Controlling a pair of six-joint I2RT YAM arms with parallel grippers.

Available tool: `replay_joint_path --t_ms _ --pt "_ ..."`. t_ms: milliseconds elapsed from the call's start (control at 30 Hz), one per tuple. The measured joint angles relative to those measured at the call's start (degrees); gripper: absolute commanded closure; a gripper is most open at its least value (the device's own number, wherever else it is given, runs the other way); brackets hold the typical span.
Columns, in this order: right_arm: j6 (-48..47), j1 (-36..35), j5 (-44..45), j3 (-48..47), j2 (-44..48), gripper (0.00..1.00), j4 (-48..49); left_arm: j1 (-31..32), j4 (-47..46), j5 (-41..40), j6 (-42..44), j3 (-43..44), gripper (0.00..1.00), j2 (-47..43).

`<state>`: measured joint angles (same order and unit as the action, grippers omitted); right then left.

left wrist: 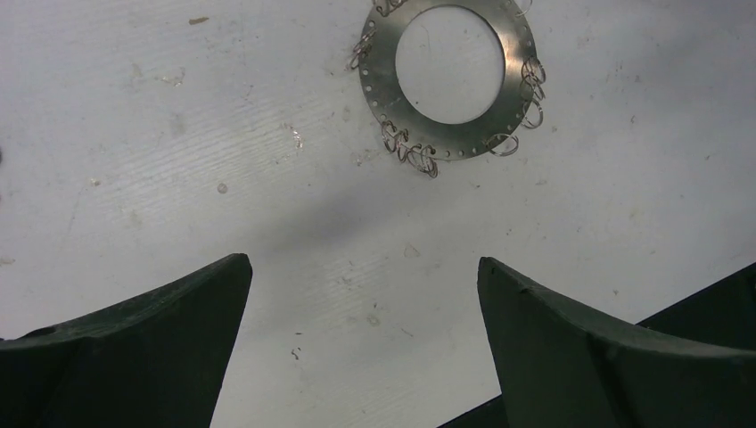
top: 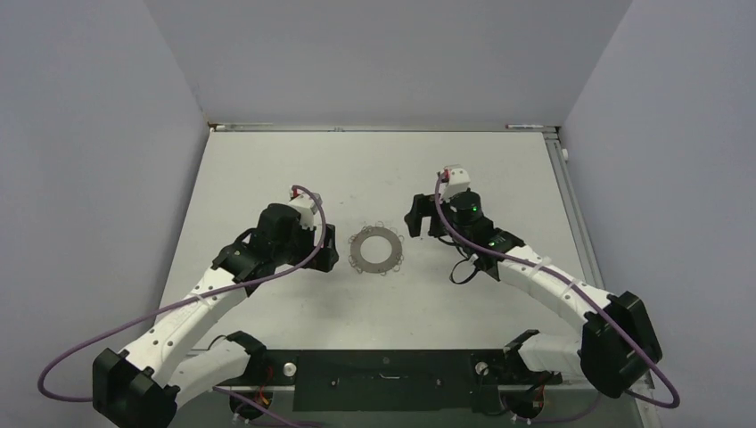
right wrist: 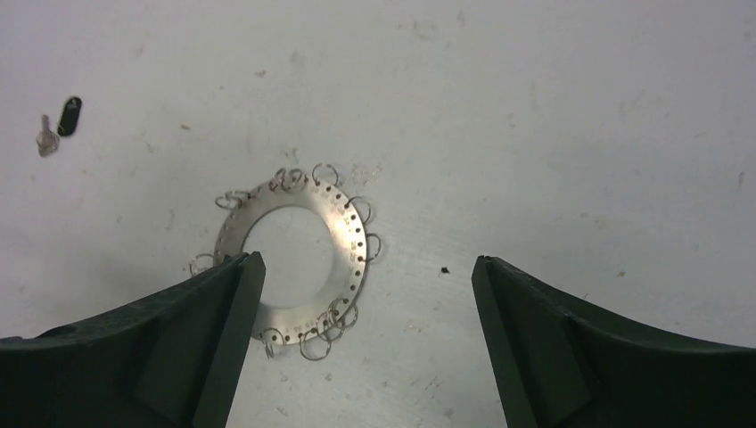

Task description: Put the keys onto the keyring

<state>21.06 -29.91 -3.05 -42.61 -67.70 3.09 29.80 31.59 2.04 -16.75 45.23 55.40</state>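
Bench (top: pixel 267 160) was set with keyring (right wrist: pixel 346 245) and key (right wrist: pixel 67 118); left end effector (left wrist: pixel 364 263) and right end effector (right wrist: pixel 367 259) were held open; key pickup was awaited.

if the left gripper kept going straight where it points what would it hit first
Probably the bare table, just short of the ring. The open left gripper tilts down at the tabletop, with the ring lying further ahead. Depth is unclear, so it could clip the ring's near edge.

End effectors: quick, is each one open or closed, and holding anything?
Left end effector: open, holding nothing.
Right end effector: open, holding nothing.
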Motion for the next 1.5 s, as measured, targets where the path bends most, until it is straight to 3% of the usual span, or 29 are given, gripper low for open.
replay_joint_path --t_ms 33,100,233,400,500,700,867,967,1067,1233,1500 --pt "0.02 -1.92 1.11 -0.63 -1.62 0.03 -1.44 0.61 0.09 -0.11 0.0 0.0 0.0 0.57" --pt "0.07 -4.9 3.37 -1.55 -4.57 0.06 -4.74 1.88 0.33 -0.31 0.0 0.0 0.08 1.64" --pt "-0.81 -9.09 4.79 -1.66 -7.78 0.07 -8.87 3.69 0.44 -1.25 -0.33 0.0 0.15 3.39" --pt "-1.57 -13.4 3.78 -1.53 -7.93 0.08 -10.47 5.51 0.79 -4.35 -3.06 0.0 0.16 3.89" --pt "-1.57 -13.64 2.91 -0.63 -7.58 0.1 -10.29 9.73 0.7 -8.28 -5.77 0.0 0.19 3.91" --pt "-1.01 -13.7 -2.54 2.23 -7.37 0.24 -9.4 17.4 0.42 -14.73 -7.56 0.83 0.25 5.05" --pt "2.54 -15.23 -5.77 6.1 -5.95 0.36 -4.76 17.44 2.1 -17.29 -3.21 6.73 0.29 5.09" --pt "5.92 -16.61 -5.77 9.07 -4.7 0.42 -0.72 17.46 1.79 -19.04 0.37 9.18 0.38 4.55" --pt "8.94 -17.9 -5.22 11.58 -4.59 0.45 3.58 16.52 0.94 -20.68 1.84 7.82 0.39 3.23" --pt "12.92 -20.81 -3.74 14.53 -6.84 0.48 10.82 8.76 0.76 -19.32 0.85 3.48 0.38 1.44" --pt "15.52 -22.32 -0.68 14.71 -15.58 0.51 19.26 8.33 0.26 -18.82 0.9 2.21 0.38 -2.86"
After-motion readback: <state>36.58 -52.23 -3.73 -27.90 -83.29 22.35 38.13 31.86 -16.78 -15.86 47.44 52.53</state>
